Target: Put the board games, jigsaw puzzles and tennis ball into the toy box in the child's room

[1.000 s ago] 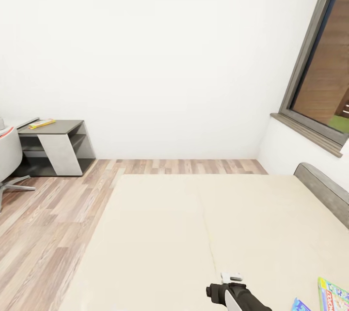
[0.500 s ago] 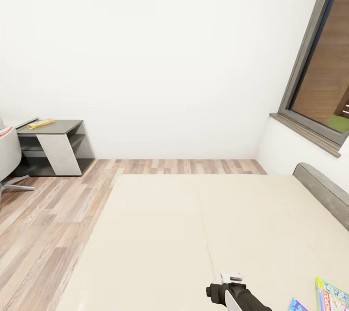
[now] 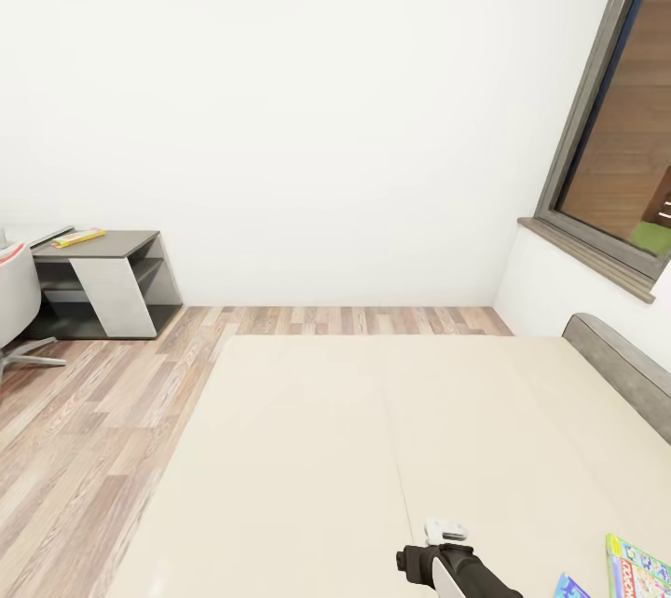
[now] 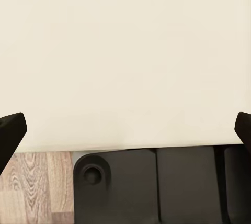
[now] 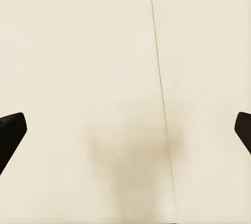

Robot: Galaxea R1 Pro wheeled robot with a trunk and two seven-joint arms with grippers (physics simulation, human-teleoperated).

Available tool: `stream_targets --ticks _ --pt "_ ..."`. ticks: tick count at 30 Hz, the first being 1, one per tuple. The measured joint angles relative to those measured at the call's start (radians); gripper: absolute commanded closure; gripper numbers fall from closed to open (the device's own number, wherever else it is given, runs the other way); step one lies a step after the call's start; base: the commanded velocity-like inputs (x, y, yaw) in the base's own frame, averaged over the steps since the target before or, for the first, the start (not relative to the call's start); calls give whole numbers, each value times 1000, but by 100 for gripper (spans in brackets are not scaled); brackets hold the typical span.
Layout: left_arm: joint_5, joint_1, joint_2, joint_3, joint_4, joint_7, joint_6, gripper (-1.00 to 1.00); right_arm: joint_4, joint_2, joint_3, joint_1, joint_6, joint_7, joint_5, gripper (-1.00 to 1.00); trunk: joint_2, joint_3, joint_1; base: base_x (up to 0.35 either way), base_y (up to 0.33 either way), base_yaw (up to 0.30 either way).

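Both grippers, left (image 4: 125, 130) and right (image 5: 125, 130), spread wide over the bed (image 3: 308, 449); two board games (image 3: 638, 565) at its right corner; table (image 3: 102, 249) far left.

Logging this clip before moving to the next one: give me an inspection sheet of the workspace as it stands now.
Surface: cream bed, bare around its seam, grey headboard at right.
Job's things: two board games lie at the bed's near right corner, cut by the frame edge; a flat yellow item lies on the table.
Clutter: nothing seen.
Grippers: left gripper and right gripper open and empty, fingers spread over the mattress.
Cables: nothing seen.
Surroundings: wood floor, white wall, window, chair by the table.
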Motion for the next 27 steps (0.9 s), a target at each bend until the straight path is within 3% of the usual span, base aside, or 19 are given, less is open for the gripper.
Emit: stream_targets --ticks 27 --pt "0 0 -2 0 0 0 0 -100 0 0 0 0 -1 0 1 -100 0 0 0 0 0 0"
